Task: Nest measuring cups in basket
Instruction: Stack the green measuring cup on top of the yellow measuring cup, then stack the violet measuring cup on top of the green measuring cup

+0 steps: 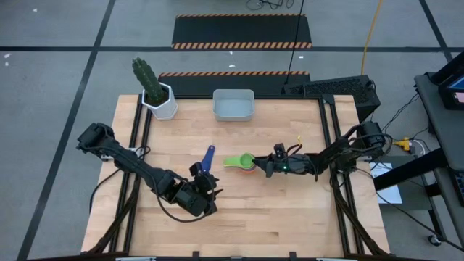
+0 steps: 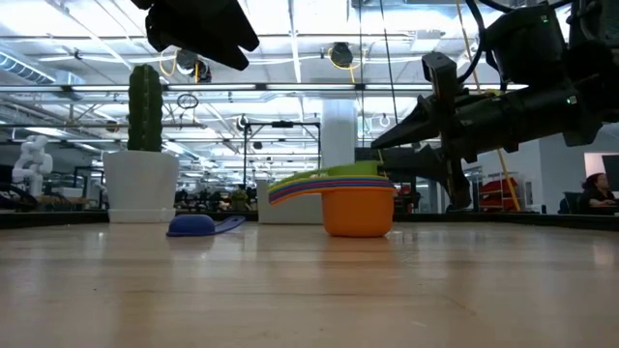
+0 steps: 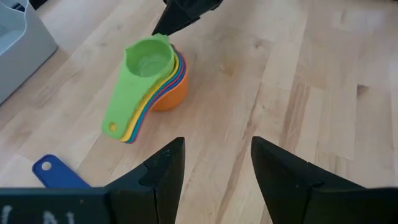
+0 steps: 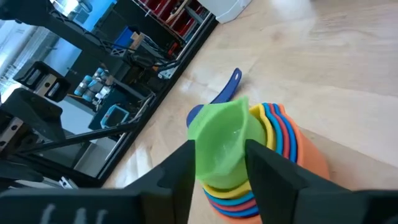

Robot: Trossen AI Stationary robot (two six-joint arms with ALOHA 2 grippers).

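You're letting go of the green cup, topping the nested stack mid-table; right gripper fingers are parting at its three o'clock. Left gripper is hovering, fingers apart. Next: dark blue cup, then basket at twelve o'clock.

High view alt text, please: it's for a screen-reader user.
A stack of nested cups, green on top, sits mid-table with the right gripper at it. A blue cup lies alone beside the left gripper; the basket stands at the far edge.
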